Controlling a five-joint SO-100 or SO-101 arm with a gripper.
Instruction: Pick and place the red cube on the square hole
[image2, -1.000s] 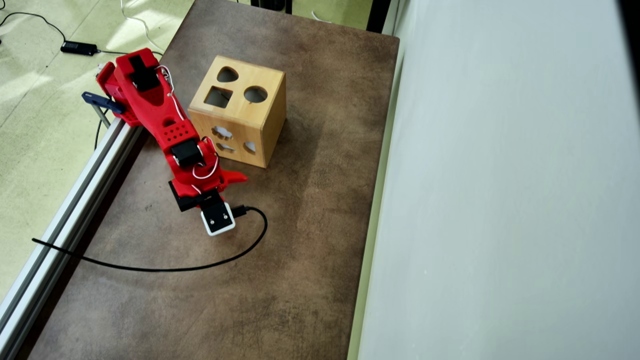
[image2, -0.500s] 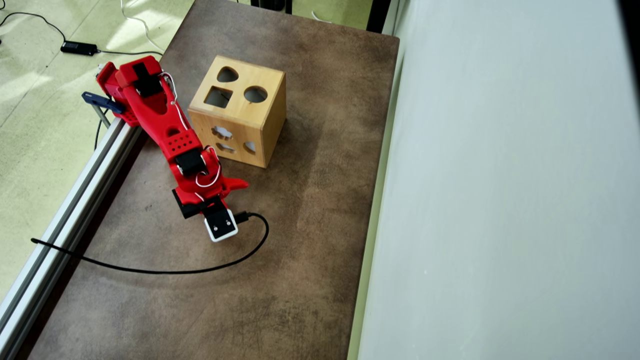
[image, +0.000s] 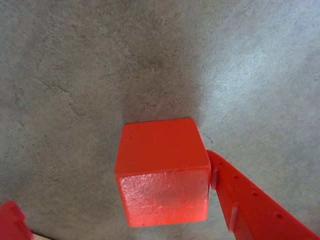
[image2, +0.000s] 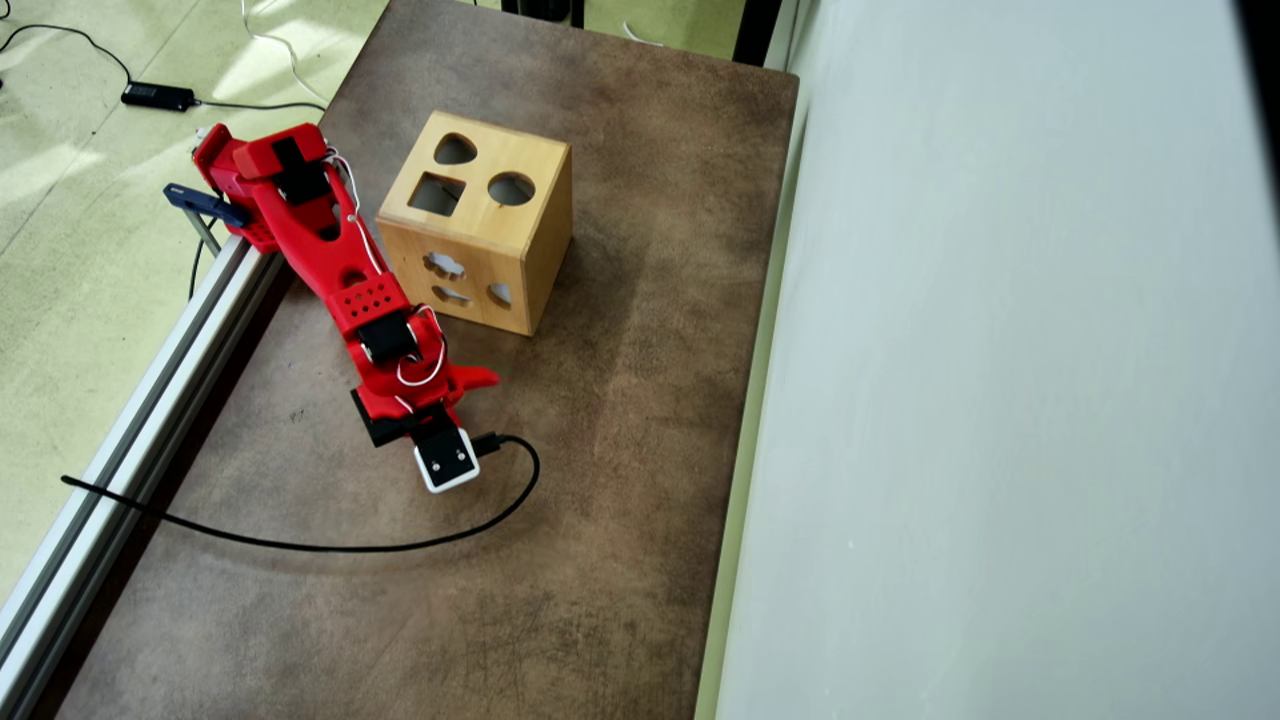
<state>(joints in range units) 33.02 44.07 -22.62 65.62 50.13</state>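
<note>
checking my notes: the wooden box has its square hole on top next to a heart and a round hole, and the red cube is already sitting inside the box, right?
Not quite. The wrist view shows the red cube resting on the grey-brown table, outside the box, between the tool's fingers. The rest holds: the overhead view shows the wooden box with the square hole on top.

Cube on table, between hand fingers; box right of arm, overhead view.

The red cube, glossy and sharp-edged, sits flat on the mottled grey-brown table in the wrist view, while the overhead view shows the square hole open in the top of the wooden shape-sorter box.
</note>
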